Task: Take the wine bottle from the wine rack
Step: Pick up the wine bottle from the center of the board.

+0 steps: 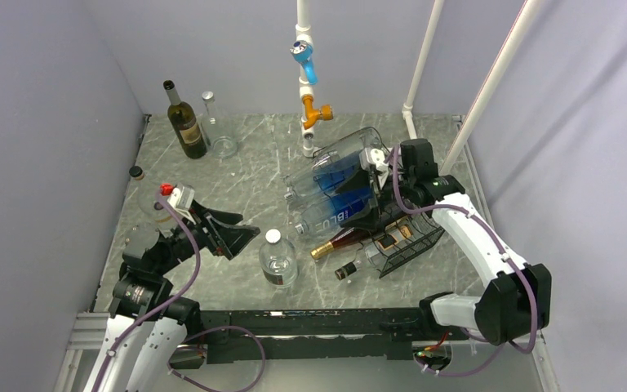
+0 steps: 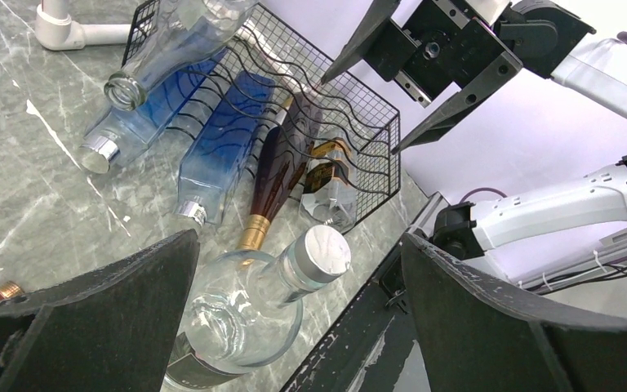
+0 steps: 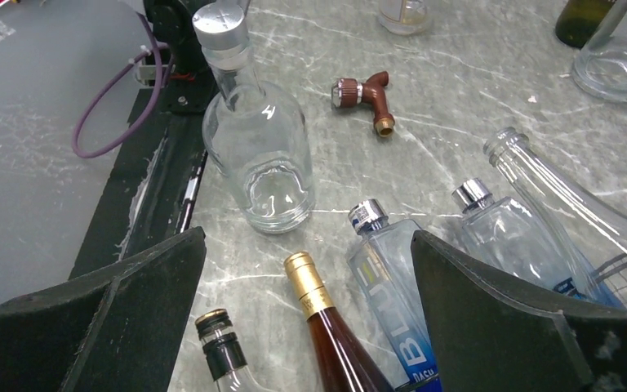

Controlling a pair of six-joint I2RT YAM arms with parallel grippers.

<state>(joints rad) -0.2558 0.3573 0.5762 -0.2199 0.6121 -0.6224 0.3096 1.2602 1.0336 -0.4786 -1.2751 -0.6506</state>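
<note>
The rack (image 1: 415, 238) sits right of centre in the top view. Its lower right corner is close to the table (image 1: 253, 163) edge and the black front rail (image 1: 318, 320), and its upper end is just below the foot of the white pipe (image 1: 307, 139). Bottles lie in it with their necks sticking out toward the lower left. The wine bottle (image 1: 349, 239), amber with a gold foil top, lies low in the rack, between a blue bottle (image 1: 339, 214) above it and a small dark-capped bottle (image 1: 351, 269) below. Its neck reaches out past the mesh.

The right hand (image 2: 361, 114) hangs over the rack's upper part, fingers spread wide and holding nothing. The left hand (image 1: 243, 242) is left of centre, high over the table, also spread wide and empty, pointing right.

An upright clear flask (image 1: 278, 260) stands between the left hand and the wine bottle's neck, near both, leaving only narrow gaps there. Bare table lies open in the middle of the frame, from the necks up toward the dark bottle (image 1: 184, 122) and glass (image 1: 222, 139) at upper left. Grey walls (image 1: 41, 122) close in on left and right.
</note>
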